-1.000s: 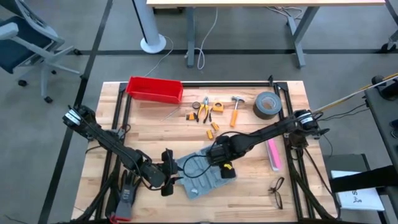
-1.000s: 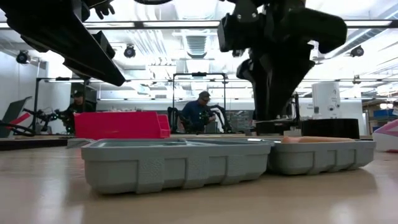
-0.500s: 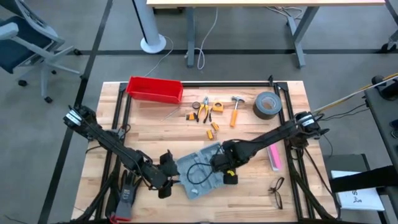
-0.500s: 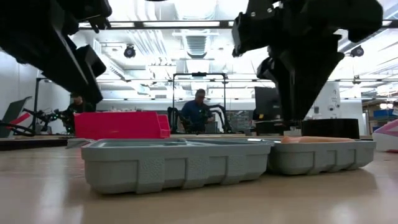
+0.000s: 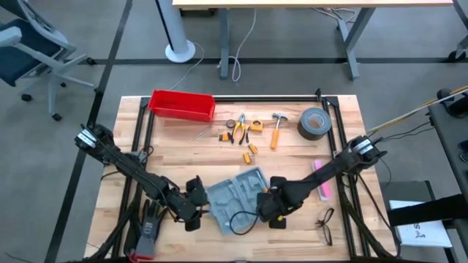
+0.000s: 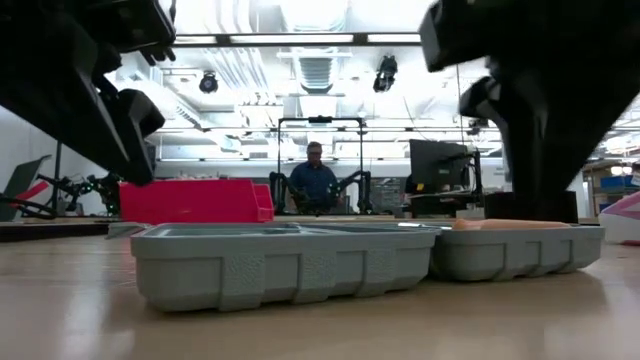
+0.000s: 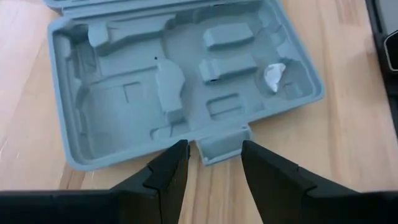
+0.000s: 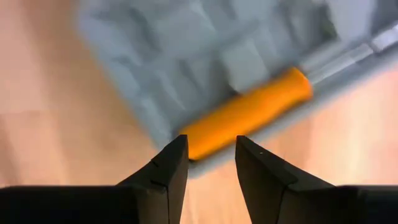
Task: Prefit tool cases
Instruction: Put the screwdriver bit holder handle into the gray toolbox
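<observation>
Right gripper (image 5: 276, 216) over the orange handle; one case (image 5: 235, 197).

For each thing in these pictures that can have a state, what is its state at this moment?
Grey-blue plastic tool case: open, lying flat on the wooden table.
Orange-handled tool: lying in the case at its edge.
Left gripper: open, empty, at the case's latch tab.
Right gripper: open, holding nothing, over the orange handle.
Red rectangular bin: upright at the table's far edge.
</observation>
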You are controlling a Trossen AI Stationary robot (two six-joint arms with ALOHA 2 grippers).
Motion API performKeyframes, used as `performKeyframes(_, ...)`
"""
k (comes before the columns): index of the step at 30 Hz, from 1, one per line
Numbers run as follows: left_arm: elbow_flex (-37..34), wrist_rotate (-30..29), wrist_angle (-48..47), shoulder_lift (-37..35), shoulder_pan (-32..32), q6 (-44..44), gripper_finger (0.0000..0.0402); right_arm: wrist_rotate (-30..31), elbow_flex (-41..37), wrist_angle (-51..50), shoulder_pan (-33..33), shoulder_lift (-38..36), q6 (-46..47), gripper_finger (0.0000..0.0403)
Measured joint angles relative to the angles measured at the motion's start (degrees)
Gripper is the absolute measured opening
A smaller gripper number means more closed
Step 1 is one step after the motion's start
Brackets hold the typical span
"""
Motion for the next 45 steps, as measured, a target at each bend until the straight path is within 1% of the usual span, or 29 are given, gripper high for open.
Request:
performKeyframes(3,-0.13,-0.25,-0.18,0.00,0.37,0.00,0.0158,3.18,-1.00,-2.73,0.55,0.00,5.01,0.0117)
performKeyframes(5,-0.18,-1.13,-0.33,0.00,0.46,0.01,0.0158,4.82,-1.61,-2.75,0.81,0.00,7.80,0.0116)
performKeyframes(11,-0.46,-1.60,-1.23,0.96,1.07,0.50,0.0158,5.30,-3.14,-2.58,0.99,0.20,12.97,0.0104)
performKeyframes(15,-0.53,-1.63,-1.70,1.98,1.17,0.36,0.0158,4.28,-3.63,-0.64,1.59,0.22,14.35,0.0097)
performKeyframes(18,-0.53,-1.64,-2.02,2.27,1.19,0.26,0.0158,2.27,-3.71,2.92,2.39,0.20,14.47,0.0094)
performKeyframes(25,-0.74,-1.75,-2.55,2.27,1.19,1.16,0.0158,0.22,-3.78,9.24,4.46,0.20,16.64,0.0086)
performKeyframes(29,-1.20,-4.45,-4.64,2.27,1.19,2.48,0.0158,-1.21,-3.78,13.08,5.13,0.20,17.04,0.0085)
performKeyframes(33,-1.58,-5.14,-6.09,2.21,1.19,2.36,0.0158,-1.14,-3.73,11.87,5.06,0.17,19.86,0.0083)
performKeyframes(38,-0.90,-5.11,-5.94,1.68,1.19,2.14,0.0158,2.80,-3.71,11.18,5.05,-0.46,21.68,0.0074)
performKeyframes(42,0.03,-5.11,-5.93,1.58,1.19,1.50,0.0158,8.14,-3.71,11.14,4.93,-0.55,25.06,0.0069)
performKeyframes(45,0.82,-5.09,-5.95,1.57,1.19,0.75,0.0158,8.86,-3.73,11.16,4.23,-0.54,25.48,0.0069)
